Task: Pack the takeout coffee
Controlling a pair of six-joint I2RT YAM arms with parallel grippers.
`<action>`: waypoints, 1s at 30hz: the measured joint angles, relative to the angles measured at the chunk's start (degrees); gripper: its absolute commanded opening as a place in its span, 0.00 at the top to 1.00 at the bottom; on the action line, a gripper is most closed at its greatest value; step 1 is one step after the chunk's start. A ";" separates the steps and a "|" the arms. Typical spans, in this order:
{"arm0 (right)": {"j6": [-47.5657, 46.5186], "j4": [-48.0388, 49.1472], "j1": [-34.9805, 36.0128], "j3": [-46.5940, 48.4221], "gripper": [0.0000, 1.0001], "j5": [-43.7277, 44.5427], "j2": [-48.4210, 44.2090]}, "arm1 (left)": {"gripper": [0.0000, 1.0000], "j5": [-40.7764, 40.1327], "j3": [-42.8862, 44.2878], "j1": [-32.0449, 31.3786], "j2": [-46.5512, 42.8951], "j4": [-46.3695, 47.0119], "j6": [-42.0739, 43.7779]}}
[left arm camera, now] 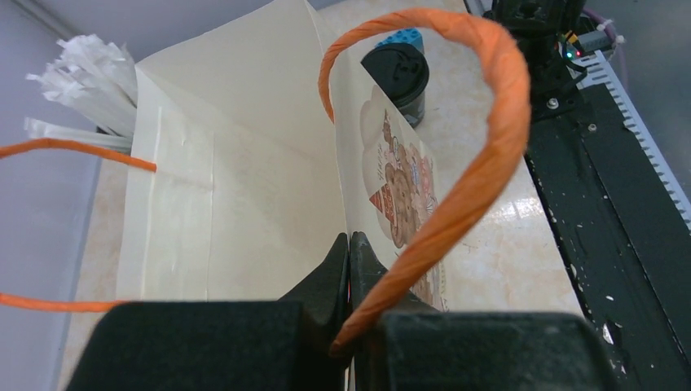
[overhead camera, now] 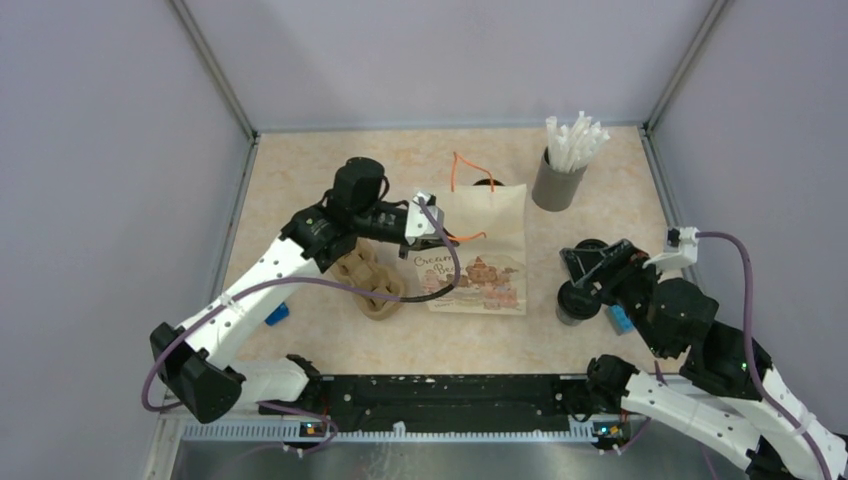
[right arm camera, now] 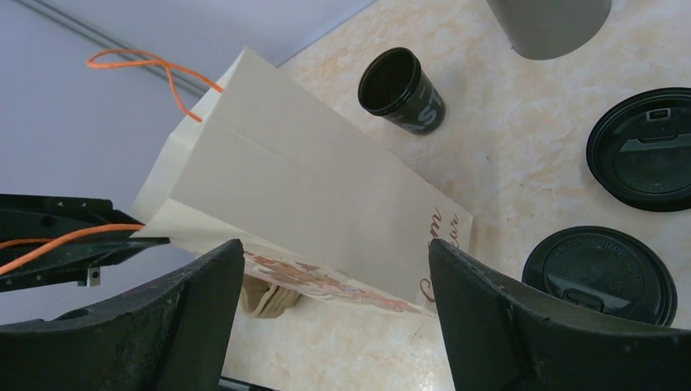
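Observation:
A cream paper bag (overhead camera: 478, 250) with orange cord handles (left arm camera: 481, 163) and a printed front lies tilted at the table's middle. My left gripper (overhead camera: 425, 222) is shut on the bag's mouth edge (left arm camera: 349, 244), one finger inside and one outside. My right gripper (overhead camera: 585, 262) hovers open to the bag's right, with nothing between its fingers (right arm camera: 334, 244). Two lidded black coffee cups (right arm camera: 648, 147) (right arm camera: 599, 273) stand below it. An open black cup (right arm camera: 402, 90) stands behind the bag. A brown cardboard cup carrier (overhead camera: 370, 282) lies left of the bag.
A grey holder (overhead camera: 557, 180) full of white wrapped straws stands at the back right. Small blue blocks lie at the left (overhead camera: 277, 313) and right (overhead camera: 620, 318) near the arms. Grey walls close in the table on three sides.

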 measured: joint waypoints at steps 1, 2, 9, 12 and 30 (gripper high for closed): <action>0.11 -0.11 0.00 -0.02 0.18 -0.07 0.17 | 1.00 -0.04 0.04 -0.42 0.72 -0.50 0.72; 0.20 -0.22 0.00 -0.04 0.18 -0.20 0.35 | 1.00 -0.15 0.04 -0.72 1.27 -1.16 1.42; 1.03 -0.96 0.00 -2.40 0.18 -1.33 0.72 | 0.94 -3.54 -0.74 -2.08 2.56 -3.98 5.55; 1.14 -1.25 0.00 -3.54 0.18 -1.99 0.96 | 0.82 -4.83 -1.73 -2.73 2.54 -3.87 6.47; 3.10 -3.15 0.00 -6.56 0.16 -5.35 2.19 | 0.01 -10.43 -6.67 -3.50 -8.74 1.18 -0.76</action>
